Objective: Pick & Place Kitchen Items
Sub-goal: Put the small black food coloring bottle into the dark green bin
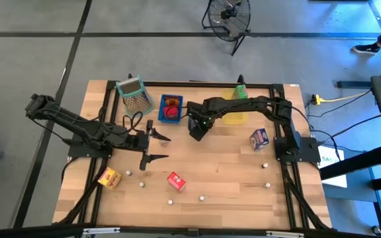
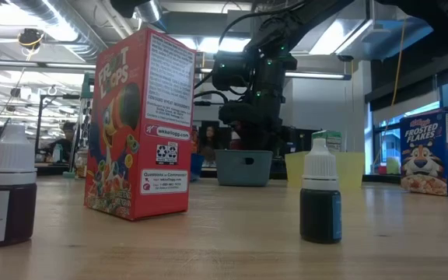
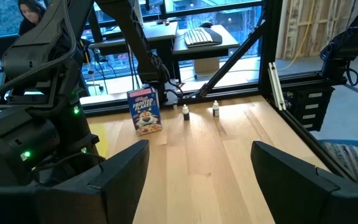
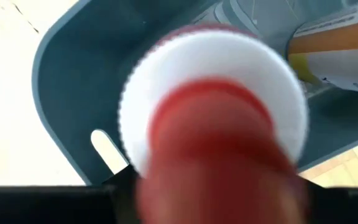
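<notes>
Near edge of the wooden slatted surface point(image 1: 223, 178): red cereal carton point(image 1: 176, 180) upright, yellow-orange carton point(image 1: 109, 177) to its left, tiny white-capped bottles point(image 1: 202, 197) scattered around. Left gripper point(image 1: 152, 147) at mid-surface, spread wide, empty. Blue-white cereal carton point(image 1: 259, 139) stands right of centre. Right gripper point(image 1: 196, 131) holds a white-capped red bottle point(image 4: 213, 118) over the grey rectangular tray point(image 4: 73, 81). Farther back, grey-green mesh basket point(image 1: 134, 96).

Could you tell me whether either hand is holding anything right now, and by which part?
The right hand holds a white-capped red bottle by its red top, above the grey tray. The left hand is open, empty.
</notes>
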Robot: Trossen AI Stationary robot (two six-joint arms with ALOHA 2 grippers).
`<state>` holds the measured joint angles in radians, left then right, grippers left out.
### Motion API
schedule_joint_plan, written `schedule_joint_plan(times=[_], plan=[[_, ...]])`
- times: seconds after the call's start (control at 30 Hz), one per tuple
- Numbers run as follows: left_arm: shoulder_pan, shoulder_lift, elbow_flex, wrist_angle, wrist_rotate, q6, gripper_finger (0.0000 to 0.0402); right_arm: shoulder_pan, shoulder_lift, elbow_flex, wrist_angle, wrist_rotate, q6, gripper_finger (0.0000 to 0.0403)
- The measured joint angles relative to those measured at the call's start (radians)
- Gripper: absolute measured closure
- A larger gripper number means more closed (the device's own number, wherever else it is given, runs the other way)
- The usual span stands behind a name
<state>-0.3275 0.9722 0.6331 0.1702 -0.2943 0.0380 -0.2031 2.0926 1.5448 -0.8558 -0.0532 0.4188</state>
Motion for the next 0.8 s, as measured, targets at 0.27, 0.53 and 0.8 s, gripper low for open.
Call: schedule_joint_plan(times=[0.27,0.53,0.8], plan=[[0.0,0.0,0.0,-0.015,0.0,-0.001,0.0123,0.001,0.0,0.042,-0.033,0.023,0.001,0.0265],[0.0,0.0,0.0,-0.017,0.0,-0.002,0.0123,0.019,-0.001,0.122,-0.116,0.053,0.001,0.0265],[0.0,0.0,0.0,-0.017,0.0,-0.016,0.0123,0.031,-0.002,0.183,-0.194,0.087,0.004,0.0265]])
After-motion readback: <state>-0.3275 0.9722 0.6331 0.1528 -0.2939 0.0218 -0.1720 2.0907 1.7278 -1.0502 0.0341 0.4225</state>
